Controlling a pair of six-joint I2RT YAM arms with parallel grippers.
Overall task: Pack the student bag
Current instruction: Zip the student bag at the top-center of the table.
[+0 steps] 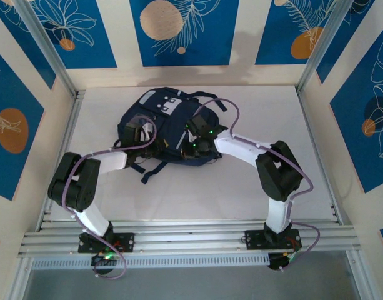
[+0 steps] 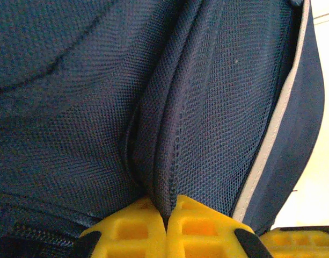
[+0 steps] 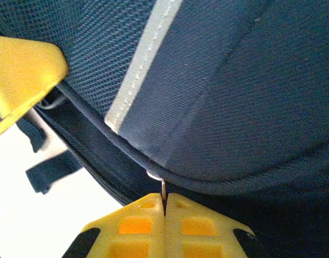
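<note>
Overhead, whole student bag (image 1: pixel 166 128); wrist-close, mesh fold (image 2: pixel 164 156) in left gripper (image 2: pixel 167 209).

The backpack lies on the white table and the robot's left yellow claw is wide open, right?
Not quite. The left gripper is shut, not open: its yellow fingers pinch a fold of the backpack's mesh. The left wrist view shows this. The backpack does lie on the white table.
</note>
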